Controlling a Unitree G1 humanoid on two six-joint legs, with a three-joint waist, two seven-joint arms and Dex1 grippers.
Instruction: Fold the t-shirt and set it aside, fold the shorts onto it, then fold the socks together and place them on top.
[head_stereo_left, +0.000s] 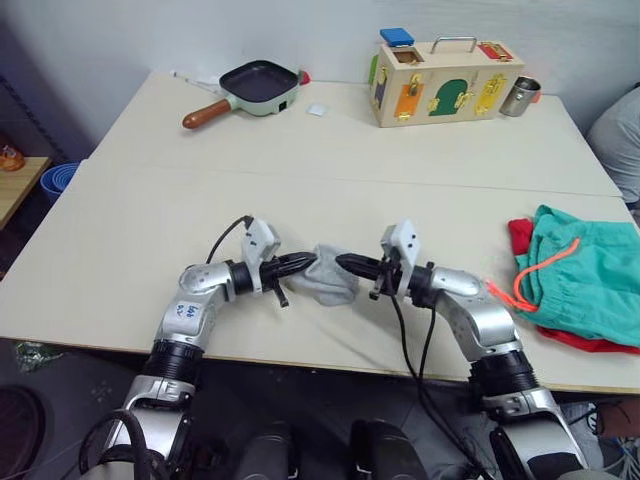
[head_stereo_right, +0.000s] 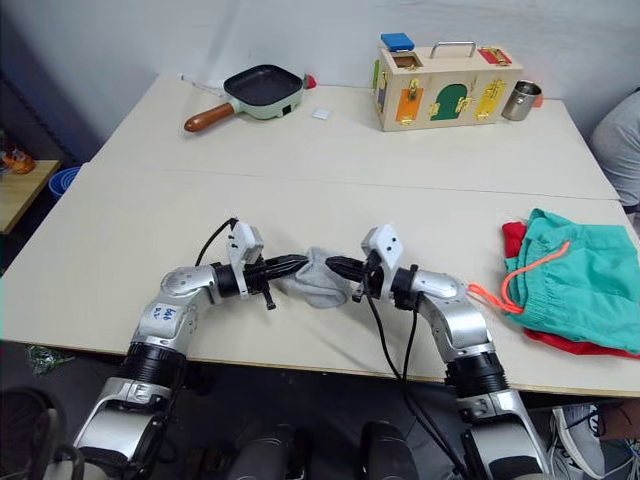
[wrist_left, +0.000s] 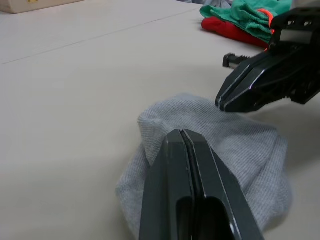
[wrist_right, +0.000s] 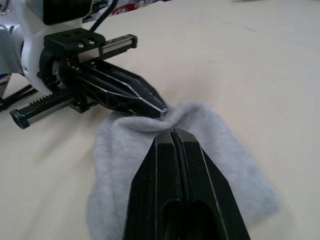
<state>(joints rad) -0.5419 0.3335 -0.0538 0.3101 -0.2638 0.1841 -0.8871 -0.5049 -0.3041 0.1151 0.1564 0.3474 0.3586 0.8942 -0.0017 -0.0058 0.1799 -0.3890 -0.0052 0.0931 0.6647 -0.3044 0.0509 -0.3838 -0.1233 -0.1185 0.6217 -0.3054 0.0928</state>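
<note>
Both grippers meet over the grey socks near the front edge of the table.

The socks (head_stereo_left: 328, 283) lie bunched between the left gripper (head_stereo_left: 306, 262) and right gripper (head_stereo_left: 345, 263), each with fingers pressed together, tips at the knit; whether they pinch cloth is unclear; soft, light, limp, likely best pinched at an edge; shorts (head_stereo_left: 585, 278) rest on the t-shirt (head_stereo_left: 520, 236), well apart; no legible writing.

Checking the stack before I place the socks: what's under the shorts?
The red t-shirt lies under the shorts, showing along their left and near edges. The rest is covered, so its fold cannot be seen. Nothing lies on the shorts.
</note>
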